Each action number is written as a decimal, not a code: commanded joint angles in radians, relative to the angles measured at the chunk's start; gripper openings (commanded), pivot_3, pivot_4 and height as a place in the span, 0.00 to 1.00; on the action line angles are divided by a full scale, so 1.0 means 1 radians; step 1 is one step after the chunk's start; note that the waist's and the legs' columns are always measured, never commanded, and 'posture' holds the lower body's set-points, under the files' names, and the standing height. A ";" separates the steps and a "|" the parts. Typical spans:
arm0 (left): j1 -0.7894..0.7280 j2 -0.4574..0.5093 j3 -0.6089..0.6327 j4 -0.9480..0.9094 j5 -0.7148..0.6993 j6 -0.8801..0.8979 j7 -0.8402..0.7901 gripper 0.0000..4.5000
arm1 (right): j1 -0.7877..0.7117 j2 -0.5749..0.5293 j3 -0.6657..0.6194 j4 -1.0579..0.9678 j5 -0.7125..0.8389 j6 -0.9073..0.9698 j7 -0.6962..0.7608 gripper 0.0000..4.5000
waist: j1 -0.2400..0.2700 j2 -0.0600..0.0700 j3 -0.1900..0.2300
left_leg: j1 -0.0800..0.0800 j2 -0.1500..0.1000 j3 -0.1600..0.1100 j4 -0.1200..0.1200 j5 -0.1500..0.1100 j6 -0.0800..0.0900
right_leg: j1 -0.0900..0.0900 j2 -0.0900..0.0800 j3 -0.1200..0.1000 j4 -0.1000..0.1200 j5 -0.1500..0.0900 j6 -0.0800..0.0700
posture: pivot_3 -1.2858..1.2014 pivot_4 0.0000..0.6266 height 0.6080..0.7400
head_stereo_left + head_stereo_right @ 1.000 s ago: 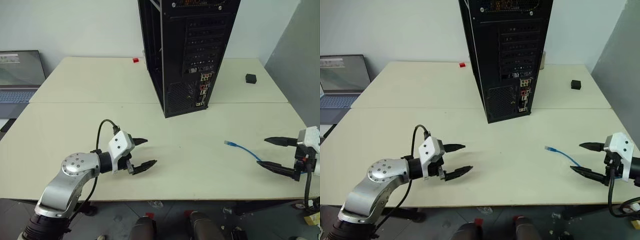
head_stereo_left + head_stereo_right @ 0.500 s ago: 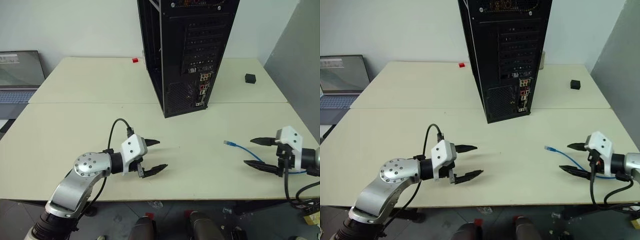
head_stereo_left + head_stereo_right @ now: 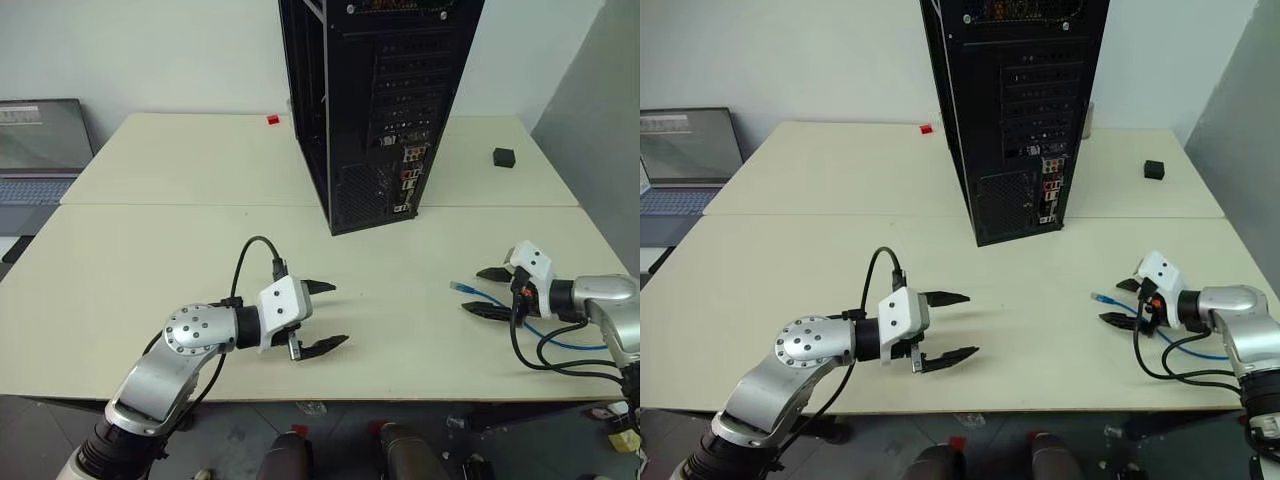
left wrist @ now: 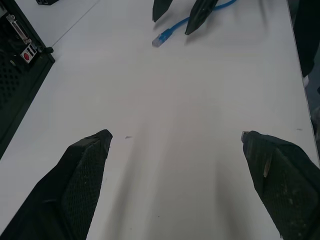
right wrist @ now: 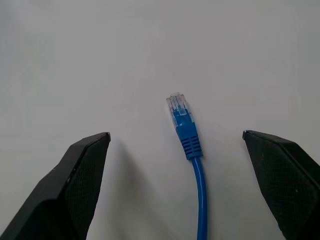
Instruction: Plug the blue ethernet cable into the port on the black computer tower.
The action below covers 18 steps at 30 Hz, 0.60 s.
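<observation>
The right pincer point(image 3: 481, 291) is spread wide and empty, low over the desk point(image 3: 150, 250) near its right edge, one finger on each side of the cable point(image 5: 192, 150) without touching it. The cable's clear plug points away from the pincer, lying flat on the desk, and its blue cord trails back between the fingers toward the desk's right edge. The left pincer point(image 3: 328, 316) is also wide open and empty, above the front middle of the desk, pointing toward the cable and well apart from it. The tower point(image 3: 375, 110) stands upright at the desk's middle, farther back, its rear panel with the coloured sockets facing the robot. A laptop point(image 3: 40, 150) sits at far left.
</observation>
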 commanded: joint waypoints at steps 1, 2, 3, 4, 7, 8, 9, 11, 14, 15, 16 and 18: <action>-0.005 0.004 0.013 -0.044 -0.023 -0.014 -0.011 0.99 | -0.038 -0.012 0.015 0.074 -0.047 -0.050 0.021 1.00 | 0.000 0.000 0.000 | 0.000 0.000 0.000 0.000 0.000 0.000 | 0.000 0.000 0.000 0.000 0.000 0.000 | 0.52 0.24 1.00; -0.004 0.005 0.013 -0.045 -0.023 -0.015 -0.011 0.99 | -0.040 -0.015 0.020 0.087 -0.060 -0.069 0.021 0.96 | 0.000 0.000 0.000 | 0.000 0.000 0.000 0.000 0.000 0.000 | 0.000 0.000 0.000 0.000 0.000 0.000 | 0.52 0.24 1.00; -0.004 0.005 0.012 -0.044 -0.025 -0.016 -0.012 1.00 | -0.042 -0.017 0.024 0.099 -0.073 -0.086 0.023 0.92 | 0.000 0.000 0.000 | 0.000 0.000 0.000 0.000 0.000 0.000 | 0.000 0.000 0.000 0.000 0.000 0.000 | 0.52 0.24 1.00; -0.004 0.006 0.011 -0.044 -0.025 -0.017 -0.013 1.00 | -0.041 -0.022 0.034 0.110 -0.094 -0.106 0.024 0.90 | 0.000 0.000 0.000 | 0.000 0.000 0.000 0.000 0.000 0.000 | 0.000 0.000 0.000 0.000 0.000 0.000 | 0.52 0.24 1.00; -0.007 0.006 0.009 -0.039 -0.024 -0.019 -0.015 1.00 | -0.040 -0.026 0.051 0.140 -0.136 -0.163 0.020 0.74 | 0.000 0.000 0.000 | 0.000 0.000 0.000 0.000 0.000 0.000 | 0.000 0.000 0.000 0.000 0.000 0.000 | 0.52 0.24 1.00; -0.009 0.005 0.009 -0.036 -0.023 -0.020 -0.015 1.00 | -0.042 -0.025 0.052 0.148 -0.142 -0.171 0.018 0.69 | 0.000 0.000 0.000 | 0.000 0.000 0.000 0.000 0.000 0.000 | 0.000 0.000 0.000 0.000 0.000 0.000 | 0.52 0.24 1.00; -0.012 0.004 0.007 -0.033 -0.021 -0.021 -0.016 1.00 | -0.046 -0.021 0.054 0.159 -0.148 -0.179 0.015 0.63 | 0.000 0.000 0.000 | 0.001 0.000 0.000 0.000 0.000 0.000 | 0.000 0.000 0.000 0.000 0.000 0.000 | 0.52 0.24 1.00; -0.016 0.002 0.004 -0.029 -0.018 -0.024 -0.016 1.00 | -0.051 -0.017 0.058 0.172 -0.157 -0.194 0.010 0.52 | 0.000 0.000 0.000 | 0.001 0.000 0.000 0.000 0.000 0.000 | 0.001 0.000 0.000 0.000 0.000 0.000 | 0.52 0.24 1.00; -0.019 0.000 0.002 -0.024 -0.016 -0.024 -0.016 1.00 | -0.055 -0.015 0.060 0.180 -0.163 -0.205 0.013 0.37 | 0.000 -0.001 -0.001 | 0.001 0.000 0.000 0.001 0.000 0.000 | 0.001 0.000 0.000 0.000 0.000 0.000 | 0.52 0.24 1.00; -0.019 0.001 0.002 -0.024 -0.016 -0.025 -0.017 1.00 | -0.055 -0.015 0.060 0.179 -0.164 -0.205 0.015 0.32 | 0.000 -0.001 -0.001 | 0.001 0.000 0.000 0.001 0.000 0.000 | 0.001 0.000 0.000 0.000 0.000 0.000 | 0.52 0.24 1.00; -0.020 0.004 -0.001 -0.021 -0.008 -0.027 -0.016 1.00 | -0.056 -0.016 0.061 0.179 -0.166 -0.205 0.017 0.28 | 0.000 -0.001 -0.001 | 0.001 0.000 0.000 0.001 0.000 0.000 | 0.002 0.000 0.000 0.000 0.000 0.000 | 0.52 0.24 1.00; -0.022 0.014 -0.012 -0.007 0.021 -0.042 -0.017 1.00 | -0.062 -0.017 0.061 0.184 -0.171 -0.207 0.013 0.16 | 0.000 -0.001 -0.001 | 0.001 0.000 0.000 0.001 0.000 0.000 | 0.002 0.000 0.000 0.000 0.000 0.000 | 0.52 0.24 1.00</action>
